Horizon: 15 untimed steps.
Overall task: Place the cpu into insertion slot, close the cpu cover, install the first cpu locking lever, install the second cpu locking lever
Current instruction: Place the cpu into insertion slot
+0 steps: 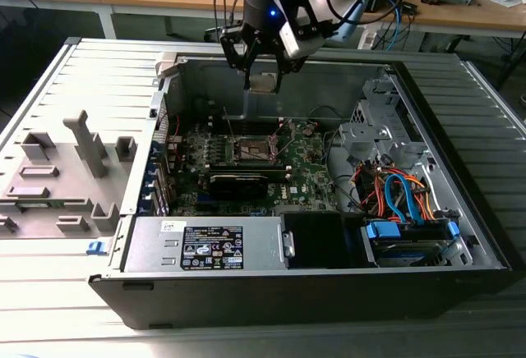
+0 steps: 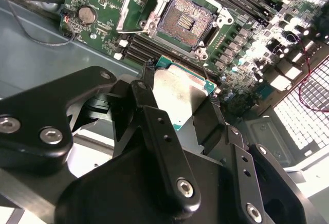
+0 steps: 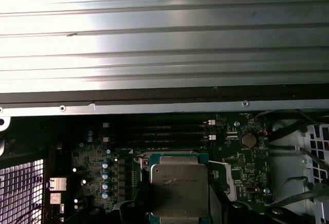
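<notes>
My gripper (image 1: 263, 77) hangs over the open computer case, shut on the cpu (image 1: 263, 84), a flat square chip with a silver top and green edge. In both wrist views the cpu (image 2: 175, 88) (image 3: 180, 185) sits between the black fingers (image 2: 149, 98), held by two opposite sides. The insertion slot (image 2: 185, 21), a square socket with a brownish-gold contact field and silver rim, lies uncovered on the green motherboard below, apart from the chip. In the exterior view the slot (image 1: 253, 149) is lower and nearer the camera than the gripper. The cpu cover (image 2: 134, 5) stands tilted open along one side of the socket.
A black card (image 1: 238, 182) lies just in front of the socket. A grey power supply (image 1: 205, 245) fills the case's front. On the exterior view's right is a drive cage with blue and orange cables (image 1: 401, 198). Outside the case, on the left, a grey fixture tray (image 1: 66, 169).
</notes>
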{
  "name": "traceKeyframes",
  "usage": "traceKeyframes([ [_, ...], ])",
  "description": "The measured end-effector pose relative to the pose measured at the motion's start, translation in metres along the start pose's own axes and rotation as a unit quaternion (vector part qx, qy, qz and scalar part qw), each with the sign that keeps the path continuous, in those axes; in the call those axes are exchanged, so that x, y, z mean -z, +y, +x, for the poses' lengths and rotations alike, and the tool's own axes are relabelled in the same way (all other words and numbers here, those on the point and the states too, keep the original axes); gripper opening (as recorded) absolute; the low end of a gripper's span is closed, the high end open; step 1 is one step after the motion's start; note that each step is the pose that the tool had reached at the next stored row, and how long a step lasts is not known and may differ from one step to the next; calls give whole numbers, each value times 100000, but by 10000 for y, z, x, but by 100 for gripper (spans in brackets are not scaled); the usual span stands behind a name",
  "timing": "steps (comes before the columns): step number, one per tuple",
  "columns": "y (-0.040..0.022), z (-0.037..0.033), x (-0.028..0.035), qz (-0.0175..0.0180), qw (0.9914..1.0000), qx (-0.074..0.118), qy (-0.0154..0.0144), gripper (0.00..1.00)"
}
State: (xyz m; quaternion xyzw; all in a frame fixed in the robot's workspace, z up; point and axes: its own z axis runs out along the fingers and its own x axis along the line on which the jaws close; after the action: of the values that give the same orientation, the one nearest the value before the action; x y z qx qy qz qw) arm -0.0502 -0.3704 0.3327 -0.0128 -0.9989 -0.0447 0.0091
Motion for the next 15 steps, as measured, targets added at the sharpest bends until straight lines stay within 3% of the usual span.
traceKeyframes([
  [15,-6,0,-20,163,100000,-4,-7,54],
])
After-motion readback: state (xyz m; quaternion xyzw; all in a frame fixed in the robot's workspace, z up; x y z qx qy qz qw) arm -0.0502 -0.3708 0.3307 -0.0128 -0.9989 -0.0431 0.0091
